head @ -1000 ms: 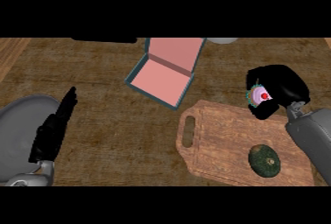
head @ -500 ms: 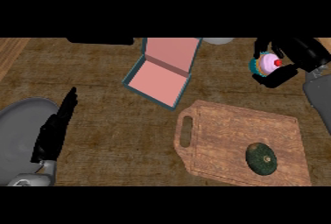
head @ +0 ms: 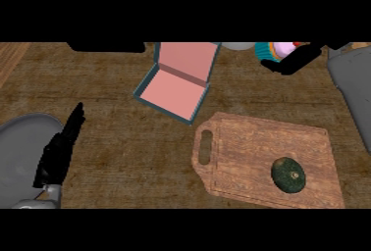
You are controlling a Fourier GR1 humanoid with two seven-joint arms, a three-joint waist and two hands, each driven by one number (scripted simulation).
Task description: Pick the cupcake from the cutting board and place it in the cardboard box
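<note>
While the right hand (head: 299,58) hangs at the far right corner of the view, its black fingers curl round the cupcake (head: 278,50), whose teal wrapper and pink top show just above the fingers. The cupcake sits up against the upper edge of the scene, to the right of the cardboard box (head: 174,87) and apart from it, with a strip of bare counter (head: 253,93) between them. A pale round object (head: 236,45) shows only partly at the upper edge, between the box's lid and the cupcake.

The box lies open, its pink floor framed by low teal walls, its lid folded back toward the far edge. Its near corner points at the cutting board (head: 246,147) and stops just short of the board's far edge. The board lies tilted at lower right, handle slot toward the left, and carries a dark green round vegetable (head: 288,175) near its near right corner. The rest of the board's top is bare wood.

At the left, the left hand (head: 62,147) rests with fingers straight and pressed together, pointing up the view, holding nothing. A broad stretch of brown counter lies between this hand and the box. The grey right forearm (head: 351,83) runs down the right edge.
</note>
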